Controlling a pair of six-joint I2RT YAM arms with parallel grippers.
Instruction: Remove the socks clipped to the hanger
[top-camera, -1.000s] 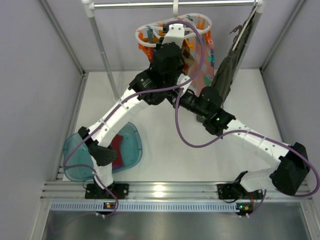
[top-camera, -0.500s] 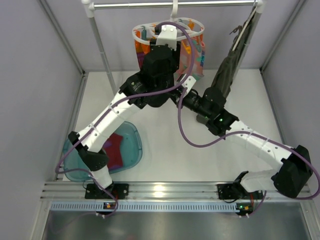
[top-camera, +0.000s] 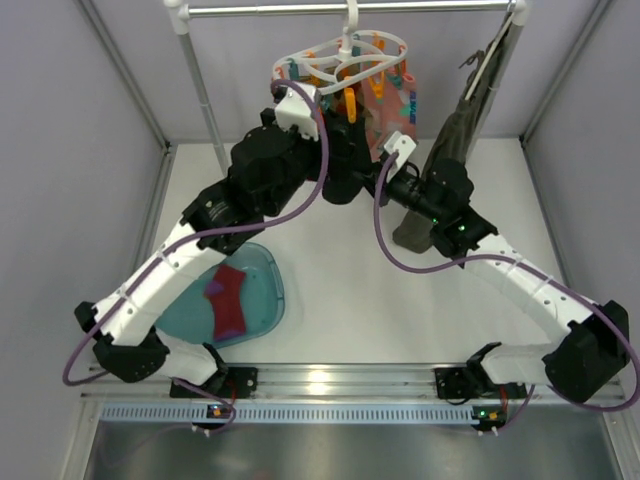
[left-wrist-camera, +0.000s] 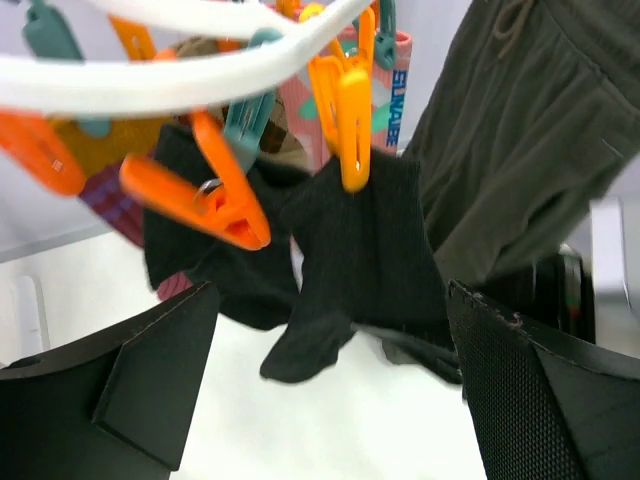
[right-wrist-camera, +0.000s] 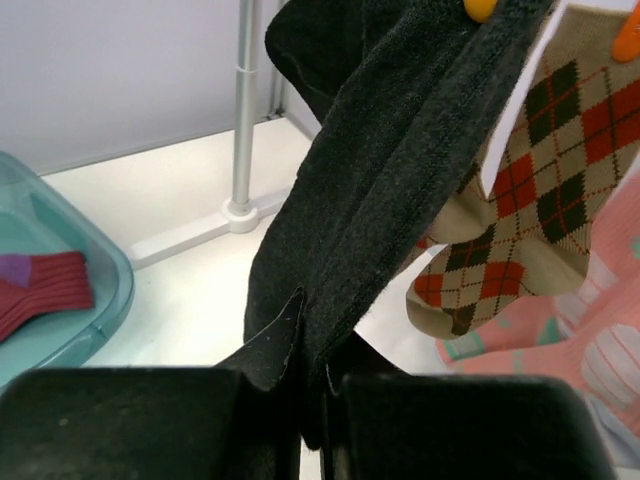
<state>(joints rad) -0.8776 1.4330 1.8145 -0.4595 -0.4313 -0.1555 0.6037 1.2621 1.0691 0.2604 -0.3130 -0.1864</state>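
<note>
Same build on both. Left arm (top-camera: 170, 268) and right arm (top-camera: 528, 288): white tubular links with small dark screw heads, bulky black joint housings. You'll see a purple cable (top-camera: 378, 228) looping along each arm. In the overhead view, the base at 5 o'clock shows a green light (top-camera: 482, 412), the one at 7 o'clock an orange one. Fingers (left-wrist-camera: 530, 390) are matte black with a finely textured pad face.

Lab robot cell, not a home; my bases sit on an aluminium rail (top-camera: 330, 377); plain grey panel walls (top-camera: 60, 150); bare white table (top-camera: 330, 300).
</note>
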